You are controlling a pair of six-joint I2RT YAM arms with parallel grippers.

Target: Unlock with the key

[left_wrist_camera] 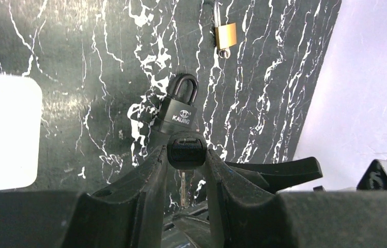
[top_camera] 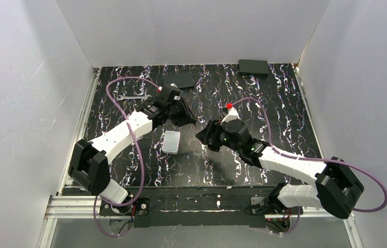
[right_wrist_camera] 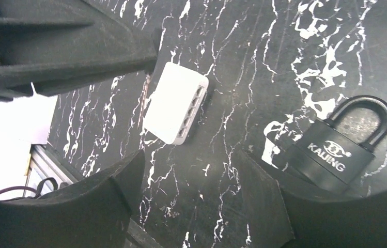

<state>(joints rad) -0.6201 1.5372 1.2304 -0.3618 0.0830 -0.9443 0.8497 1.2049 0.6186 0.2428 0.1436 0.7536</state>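
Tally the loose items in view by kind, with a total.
Padlocks: 2, black KAIJING padlock, small brass padlock
Keys: 1, black-headed metal key in the left end effector
Wrenches: 1, silver flat wrench
Boxes: 3, white rectangular box, two flat black boxes
Total: 7

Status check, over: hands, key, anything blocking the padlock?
Left hand shut on key head. Right hand open, beside black padlock. Nothing between key and padlock.

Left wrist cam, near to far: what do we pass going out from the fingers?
key, clamped in the left gripper → black padlock → brass padlock
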